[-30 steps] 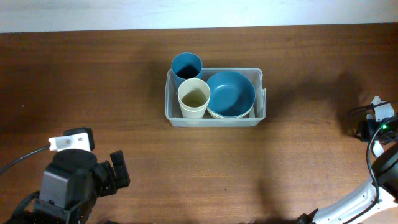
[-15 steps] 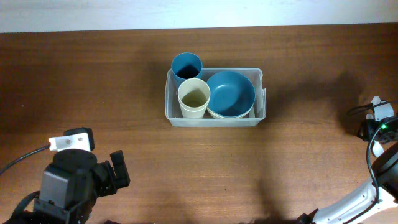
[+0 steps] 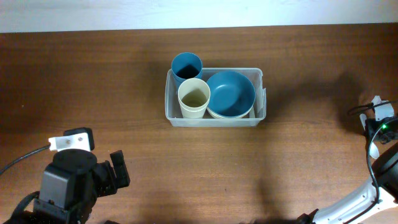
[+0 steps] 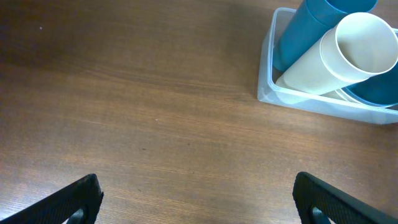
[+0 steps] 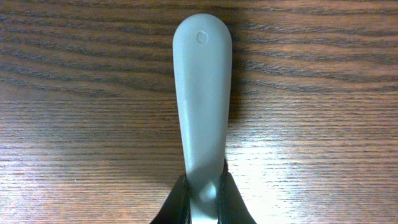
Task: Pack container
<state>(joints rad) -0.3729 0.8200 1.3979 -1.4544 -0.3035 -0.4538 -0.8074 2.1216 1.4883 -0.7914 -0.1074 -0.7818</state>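
The clear plastic container (image 3: pixel 214 119) stands at the table's middle back, also seen in the left wrist view as the container (image 4: pixel 268 93). Inside it are a blue cup (image 3: pixel 186 65), a cream cup (image 3: pixel 194 95) and a blue bowl (image 3: pixel 231 92) nested in a pale bowl. My left gripper (image 4: pixel 202 206) is wide open over bare wood, well short of the container. In the right wrist view my right gripper (image 5: pixel 203 194) is shut on a grey utensil handle (image 5: pixel 202 93) lying on the table; the utensil's other end is hidden.
The left arm (image 3: pixel 78 180) fills the near left corner. The right arm (image 3: pixel 379 123) with its cables sits at the far right edge. Brown wood lies between both arms and the container. A pale wall borders the table's back edge.
In the overhead view the right gripper has closed at the right edge. The left arm and the container's contents have not moved.
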